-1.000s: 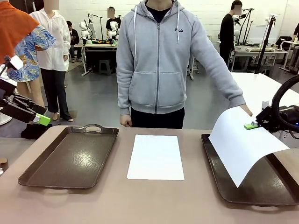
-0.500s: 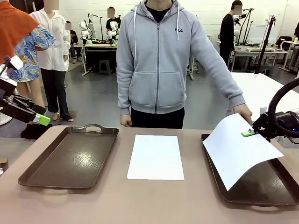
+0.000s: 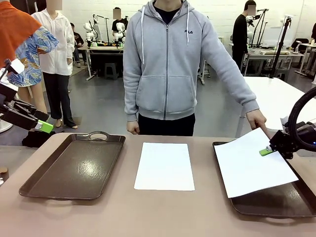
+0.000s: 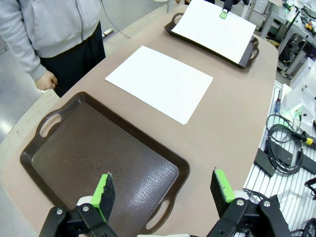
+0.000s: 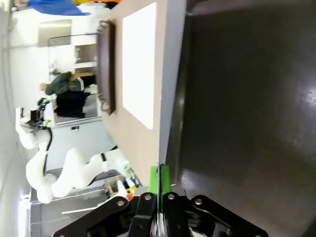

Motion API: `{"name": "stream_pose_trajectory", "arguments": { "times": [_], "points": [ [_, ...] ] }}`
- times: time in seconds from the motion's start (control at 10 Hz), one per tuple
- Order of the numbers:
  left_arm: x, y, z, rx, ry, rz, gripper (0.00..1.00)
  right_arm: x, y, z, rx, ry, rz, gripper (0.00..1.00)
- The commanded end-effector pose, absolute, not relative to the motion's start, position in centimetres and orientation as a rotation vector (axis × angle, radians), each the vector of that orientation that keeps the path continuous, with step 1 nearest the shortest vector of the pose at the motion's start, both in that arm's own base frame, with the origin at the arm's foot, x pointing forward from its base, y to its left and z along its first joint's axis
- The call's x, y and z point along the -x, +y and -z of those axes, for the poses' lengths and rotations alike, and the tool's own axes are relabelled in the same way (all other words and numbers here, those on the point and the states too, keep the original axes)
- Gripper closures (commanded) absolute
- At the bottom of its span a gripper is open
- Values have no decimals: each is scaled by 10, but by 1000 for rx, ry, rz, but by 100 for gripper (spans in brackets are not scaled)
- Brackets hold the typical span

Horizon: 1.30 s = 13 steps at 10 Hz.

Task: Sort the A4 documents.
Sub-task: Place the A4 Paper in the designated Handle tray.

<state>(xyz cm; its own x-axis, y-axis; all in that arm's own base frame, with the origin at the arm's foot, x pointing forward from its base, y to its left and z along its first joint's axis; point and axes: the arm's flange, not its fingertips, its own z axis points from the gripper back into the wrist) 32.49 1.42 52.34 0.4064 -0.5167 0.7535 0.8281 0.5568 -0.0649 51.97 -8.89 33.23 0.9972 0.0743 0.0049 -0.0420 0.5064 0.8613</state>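
The right tray [image 3: 276, 210] was under the first sheet [image 3: 252, 165], which was held slanted over it and covered its left rim. The right gripper [image 3: 266, 151] was clamped tight on that sheet's far right edge. The second sheet [image 3: 165, 166] lay flat on the bench [image 3: 148, 212] between the right tray and the left tray [image 3: 74, 170]. The left gripper [image 4: 163, 187] hung wide open with nothing in it, pointed at the left tray and well apart from both sheets.

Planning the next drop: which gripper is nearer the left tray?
Left. The left gripper hovers open near the left tray's end; the right gripper is over the other tray, shut on a sheet.
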Motion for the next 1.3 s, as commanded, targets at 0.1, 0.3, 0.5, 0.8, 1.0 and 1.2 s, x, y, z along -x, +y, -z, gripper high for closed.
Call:
{"name": "stream_pose_trajectory", "arguments": {
  "times": [0.1,0.3,0.5,0.8,1.0,1.2],
  "points": [
    [-326,16,-522,488,-767,908,0,-507,-84,-329,-891,26,-66,99],
    [-326,16,-522,488,-767,908,0,-515,-78,-341,-802,42,-101,99],
    [-326,16,-522,488,-767,908,0,-520,-79,-344,-752,47,-99,99],
    [-326,16,-522,488,-767,908,0,-526,-76,-342,-723,71,-94,99],
    [-326,16,-522,488,-767,908,0,-526,-77,-335,-682,68,-68,99],
    [-326,16,-522,488,-767,908,0,-526,-79,-331,-660,50,-43,99]
  ]
}}
